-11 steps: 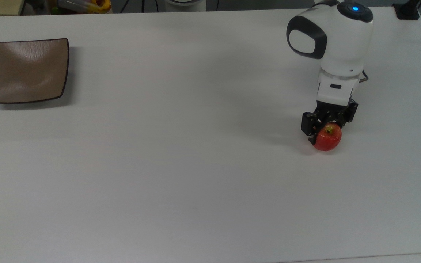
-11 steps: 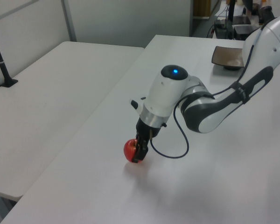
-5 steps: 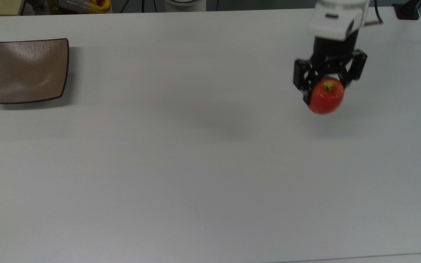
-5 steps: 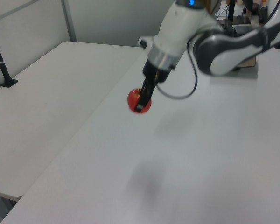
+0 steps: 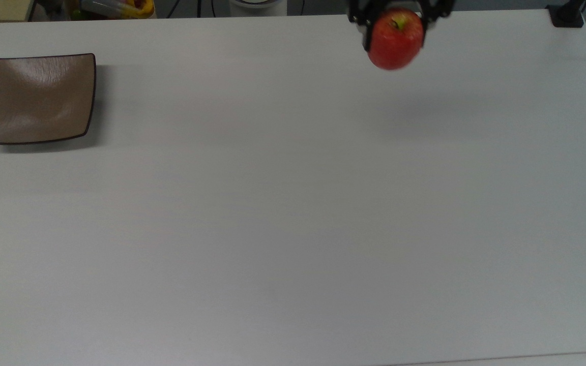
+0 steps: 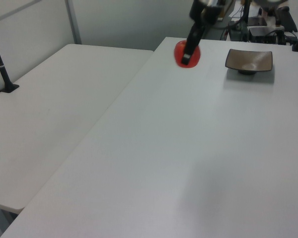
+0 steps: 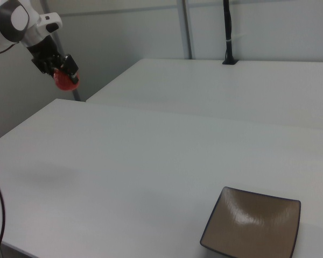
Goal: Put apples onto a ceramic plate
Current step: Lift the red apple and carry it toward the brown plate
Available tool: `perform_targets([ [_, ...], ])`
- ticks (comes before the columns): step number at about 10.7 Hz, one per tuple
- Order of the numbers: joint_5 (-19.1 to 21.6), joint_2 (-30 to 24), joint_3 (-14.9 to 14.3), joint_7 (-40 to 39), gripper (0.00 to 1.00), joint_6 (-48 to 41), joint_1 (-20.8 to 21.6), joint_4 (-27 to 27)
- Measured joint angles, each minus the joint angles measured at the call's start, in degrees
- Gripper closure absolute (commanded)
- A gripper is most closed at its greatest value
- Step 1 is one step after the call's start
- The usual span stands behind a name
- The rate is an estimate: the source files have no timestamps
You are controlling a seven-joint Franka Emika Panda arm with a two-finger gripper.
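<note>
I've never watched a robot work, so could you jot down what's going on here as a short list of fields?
holding: apple, red, clamped in the gripper
apple height: in the air above the table
plate: square, tan-brown, bare, on the table
plate position: far at the top view's left, apple at the top view's upper right
step not yet done: apple onto plate

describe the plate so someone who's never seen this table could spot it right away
On the big white table, look to the top view's far left, near the back edge. There sits a square, shallow, glossy tan-brown ceramic plate with a thin dark rim and upturned corners. It is empty and is the one thing resting on the tabletop; the small red apple is held aloft in the black two-finger gripper.
</note>
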Motion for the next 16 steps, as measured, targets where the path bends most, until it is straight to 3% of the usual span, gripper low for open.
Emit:
perform_targets([
  [3,5.2,-6.5,-0.8,-11.2,0.67,-5.9,-4.8,-5.3],
  [6,7.0,-7.1,-2.9,-19.2,0.67,-6.6,-8.7,-6.3],
  [9,8.0,-7.9,-5.9,-31.2,0.67,-6.6,-17.1,-6.3],
  [13,8.7,-6.4,-13.5,-47.1,0.64,-6.6,-24.2,-7.3],
  [16,8.9,-1.0,-14.7,-53.1,0.64,-2.5,-30.8,-8.6],
])
